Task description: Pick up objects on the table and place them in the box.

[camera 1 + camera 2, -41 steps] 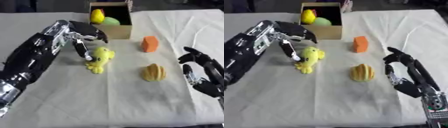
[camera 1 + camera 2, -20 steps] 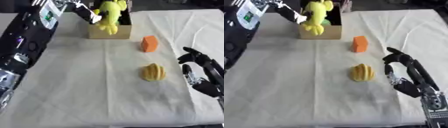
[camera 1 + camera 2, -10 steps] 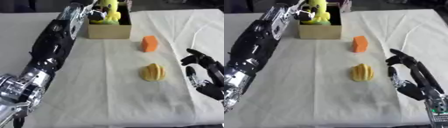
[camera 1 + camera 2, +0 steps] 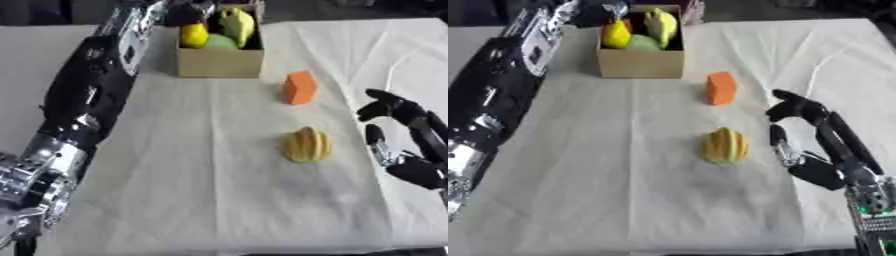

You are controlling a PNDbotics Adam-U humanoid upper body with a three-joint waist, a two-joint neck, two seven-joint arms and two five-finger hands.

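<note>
Left arm: glossy black shell segments, a white patch with dark marking on the forearm, broad silver metal joint housing low down near the view's edge. Left hand: dark, with a silver glint; details too blurred to make out. Right hand: black fingers and palm with silver-grey pieces between the segments. Below it, a wrist section in silver with a small greenish mark

A pale, creased cloth covers the desk and spreads out to the left of the right hand. A thin light cable curves over the cloth just beyond that hand, toward the far edge.
</note>
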